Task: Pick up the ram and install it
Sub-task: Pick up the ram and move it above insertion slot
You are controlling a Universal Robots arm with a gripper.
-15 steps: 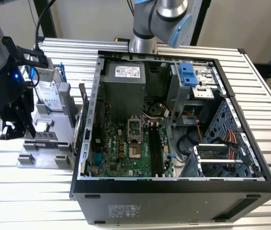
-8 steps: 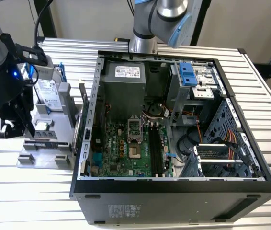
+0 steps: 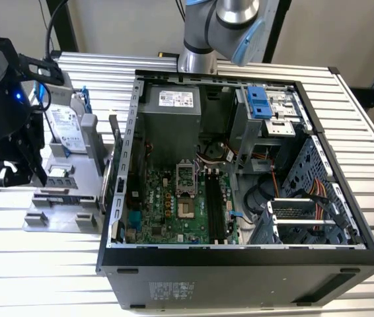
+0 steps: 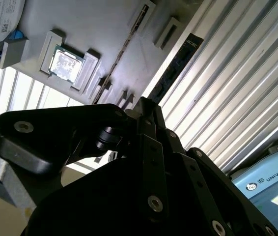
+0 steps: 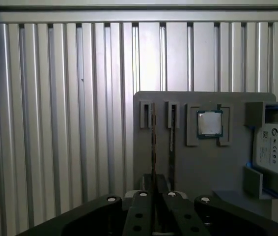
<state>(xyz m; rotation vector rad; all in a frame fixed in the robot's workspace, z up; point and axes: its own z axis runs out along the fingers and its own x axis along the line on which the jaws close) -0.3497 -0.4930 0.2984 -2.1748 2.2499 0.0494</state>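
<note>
Treat the open computer case [image 3: 240,264] as your main hazard. Its raised walls stand between the gripper [image 3: 12,165] and the green motherboard [image 3: 167,205]. A low carry would likely strike the rim and knock the ram [image 4: 176,69] askew in the grip. Cables [image 3: 316,191] and metal brackets crowd the interior, so a wide approach could snag them. The ram is thin and held at one end only. A skewed or forced entry into the long dark slots [image 3: 213,205] could bend it or leave it half seated.

Gripper state: in the second wrist view, the fingers appear clamped on the near end of the ram. The ram projects from them as a flat dark stick over the ribbed table [image 4: 237,98], just beside the grey fixture tray [image 4: 95,29]. In the exterior view, the gripper hangs at the tray's side toward the exterior view's left, well apart from the case.

Containers, by size:
1. Case: holds the motherboard, a grey power supply [image 3: 170,132], drive bays and cabling. The long slots look unoccupied.
2. Fixture tray: holds a silver hard drive [image 3: 65,129] in a blue bracket, a second stick [image 4: 122,54] standing on edge in its slot, and a square processor chip [image 4: 65,63] in a recess. The slot [image 4: 168,32] nearest the held ram looks vacant.
</note>
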